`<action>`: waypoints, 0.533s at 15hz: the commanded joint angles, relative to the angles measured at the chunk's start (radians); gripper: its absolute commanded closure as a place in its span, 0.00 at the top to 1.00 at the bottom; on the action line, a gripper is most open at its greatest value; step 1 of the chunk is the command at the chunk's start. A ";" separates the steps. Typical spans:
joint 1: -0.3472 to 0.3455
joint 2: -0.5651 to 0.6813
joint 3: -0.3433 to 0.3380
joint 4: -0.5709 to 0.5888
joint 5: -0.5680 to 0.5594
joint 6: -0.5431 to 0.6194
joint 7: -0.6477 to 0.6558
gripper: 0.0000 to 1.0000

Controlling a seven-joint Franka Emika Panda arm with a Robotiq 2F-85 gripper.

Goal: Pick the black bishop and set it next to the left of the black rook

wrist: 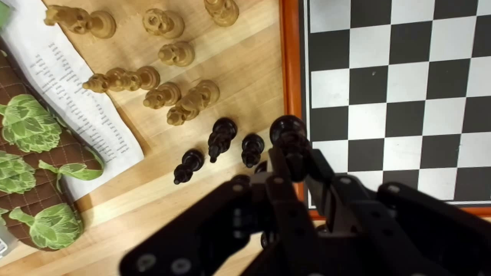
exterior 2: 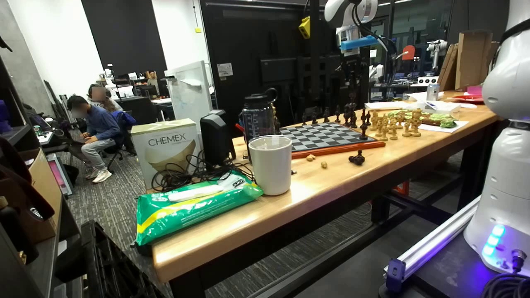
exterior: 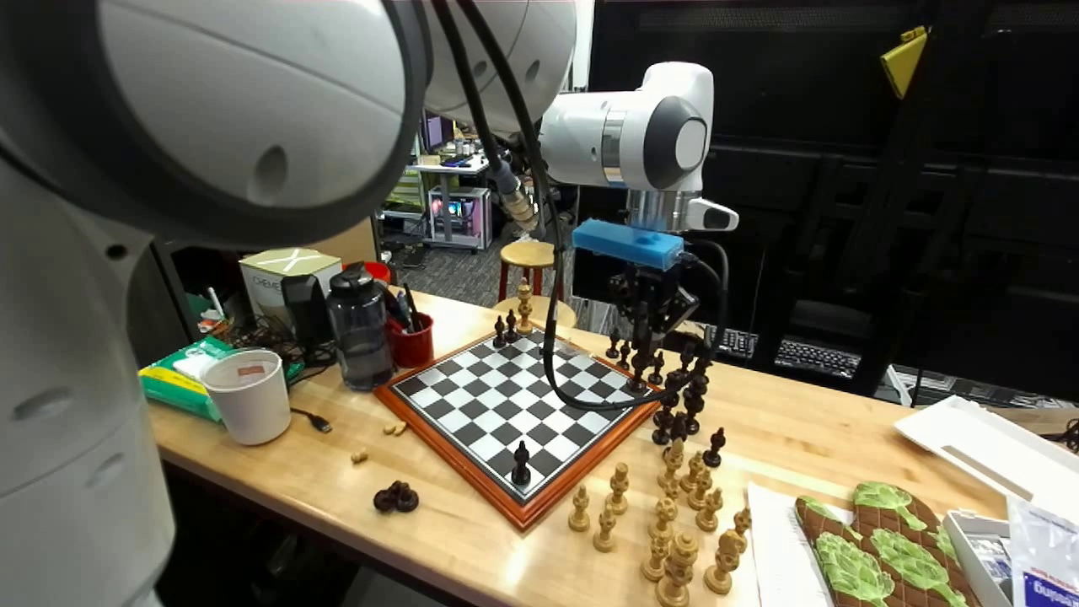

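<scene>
The tool (wrist: pixel 296 159) gripped the black bishop (wrist: pixel 290 138) aloft, by the right corner of the chessboard (exterior: pixel 506 396) in an exterior view. Tan chess pieces (exterior: pixel 662 516) stood near right on the tabletop (exterior: pixel 784 421), a lone black piece (exterior: pixel 521 469) on the board's near corner.

Chessboard (exterior: pixel 499 396) on table (exterior: pixel 801 417); chess pieces (wrist: pixel 223 132) beside it; mitt (exterior: pixel 860 561) partly on paper (exterior: pixel 771 539).

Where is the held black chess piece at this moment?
In the wrist view, the black chess piece is just right of center, clasped in the gripper, appearing over the chessboard rim and right of another standing black piece.
</scene>
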 commanded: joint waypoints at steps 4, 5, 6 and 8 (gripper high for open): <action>0.026 -0.056 0.024 -0.035 -0.071 -0.029 -0.011 0.05; 0.028 -0.066 0.027 -0.043 -0.083 -0.033 -0.024 0.05; 0.029 -0.078 0.027 -0.054 -0.098 -0.035 -0.036 0.05; 0.031 -0.108 0.031 -0.086 -0.128 -0.036 -0.059 0.05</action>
